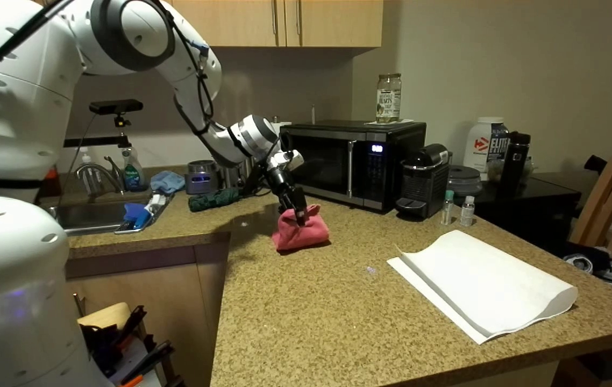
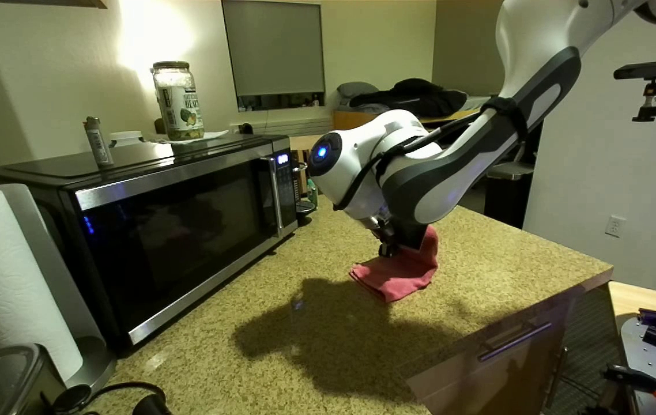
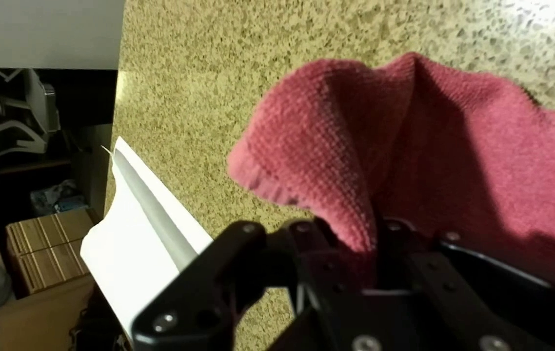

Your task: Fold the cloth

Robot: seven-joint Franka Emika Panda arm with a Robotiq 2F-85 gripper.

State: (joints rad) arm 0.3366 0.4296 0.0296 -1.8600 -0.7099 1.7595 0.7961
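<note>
The pink-red cloth point(image 1: 312, 232) rests on the speckled counter beneath my gripper point(image 1: 300, 219), in front of the microwave. Part of it is bunched and lifted at the fingers, while the rest lies on the counter. In an exterior view a flat, layered portion of the cloth point(image 2: 400, 282) spreads towards the camera, with a raised flap behind the arm. The wrist view shows my gripper point(image 3: 355, 239) shut on a pinched fold of the cloth point(image 3: 307, 126), which curls over above the jaws. The fingertips themselves are partly hidden by fabric and shadow.
A black microwave point(image 1: 333, 161) stands close behind the cloth, with a coffee machine point(image 1: 423, 183) and two small bottles point(image 1: 456, 210) beside it. A curled white sheet point(image 1: 483, 279) lies nearer the counter's outer edge. A dark green cloth point(image 1: 213, 199) lies near the sink point(image 1: 88, 215).
</note>
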